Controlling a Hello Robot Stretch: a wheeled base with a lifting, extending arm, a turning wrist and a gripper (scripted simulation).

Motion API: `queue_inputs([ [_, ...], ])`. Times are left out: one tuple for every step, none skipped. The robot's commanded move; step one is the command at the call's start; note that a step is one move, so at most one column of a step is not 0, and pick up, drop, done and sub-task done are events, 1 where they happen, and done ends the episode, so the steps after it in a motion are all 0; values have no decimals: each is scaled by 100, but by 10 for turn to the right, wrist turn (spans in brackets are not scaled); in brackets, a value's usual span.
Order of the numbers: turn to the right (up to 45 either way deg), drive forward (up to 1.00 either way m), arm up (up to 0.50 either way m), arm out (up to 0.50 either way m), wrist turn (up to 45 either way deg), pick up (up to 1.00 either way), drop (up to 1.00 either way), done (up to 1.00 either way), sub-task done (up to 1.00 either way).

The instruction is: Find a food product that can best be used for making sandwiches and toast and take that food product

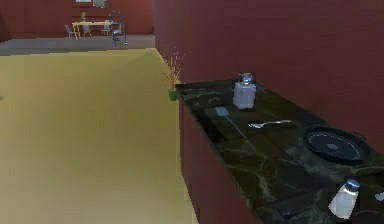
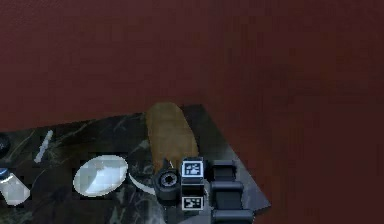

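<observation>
Where the arm ends above the dark marble bench [image 2: 100, 135], the tool [image 2: 158, 181] stands at one end of a tan bread loaf [image 2: 170, 130] lying on the bench near the red wall. Whether the tool holds anything cannot be told. A white plate [image 2: 100, 176] lies beside it.
</observation>
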Motion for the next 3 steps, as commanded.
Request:
queue_inputs([
  [0, 0, 0, 0, 0, 100, 0, 0, 0],
  [0, 0, 10, 0, 0, 0, 0, 0, 0],
  [0, 0, 0, 0, 0, 0, 0, 100, 0],
])
